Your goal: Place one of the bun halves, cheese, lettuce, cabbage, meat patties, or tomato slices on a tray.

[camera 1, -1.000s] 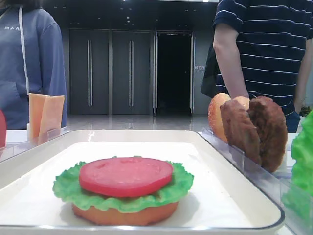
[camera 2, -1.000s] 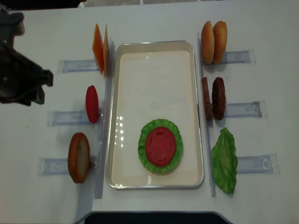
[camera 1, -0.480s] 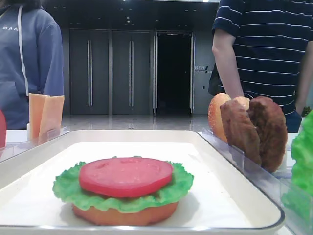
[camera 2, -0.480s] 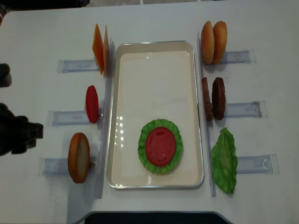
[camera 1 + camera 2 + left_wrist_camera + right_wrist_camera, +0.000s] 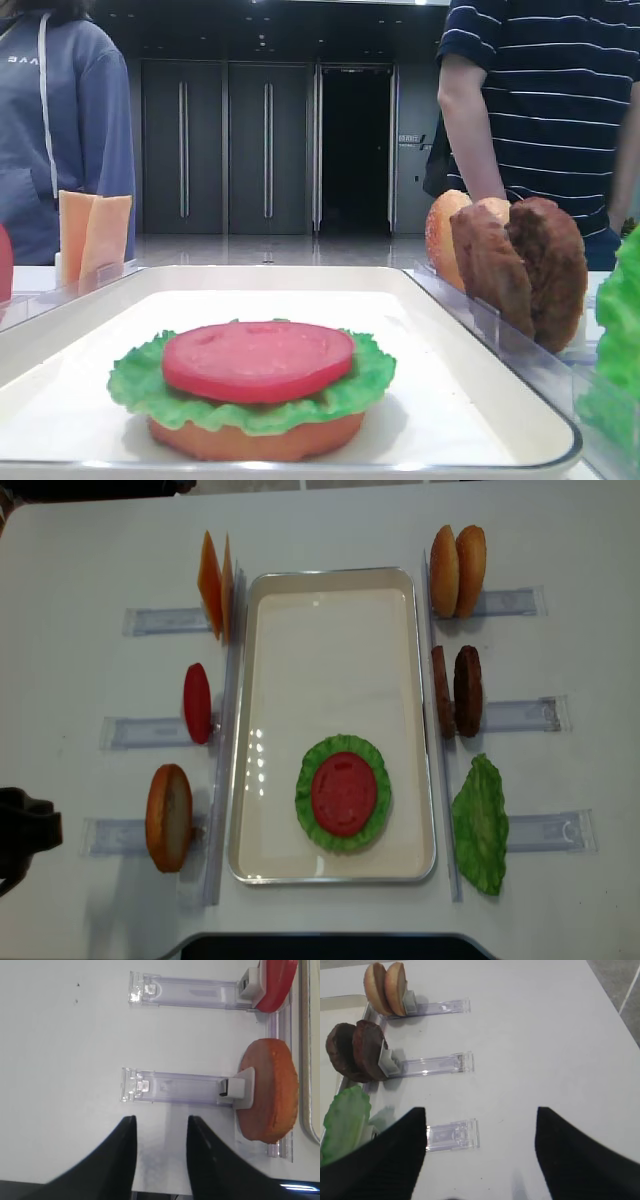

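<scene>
Starting at far left: hanging low over the white table point(image 5: 80, 540), the black left fingers point(image 5: 122, 1155), standing parted with nothing between them, pointing toward the orange-tan round toy bun half point(image 5: 267, 1092) propped on edge in its clear plastic holder point(image 5: 175, 1085). Judging the step in hand as a withdrawal toward rest, the tomato slice already placed. Next move probably calling for drawing the left arm on back out of view, leaving the bun half in its holder.

Moving right: sitting on the large shallow white rectangular tray point(image 5: 330, 630), near its front end, a stack of orange-tan bun base point(image 5: 255, 440), ruffled green plastic lettuce leaf point(image 5: 135, 385) and flat smooth red toy tomato slice point(image 5: 258, 358). Lying level and roughly centred on the leaf, that slice, showing faint embossed seed sections on top.

Ending at right: hovering over the table well to the right of the tray, the black right fingers point(image 5: 395, 1150), spread wide and gripping nothing.
</scene>
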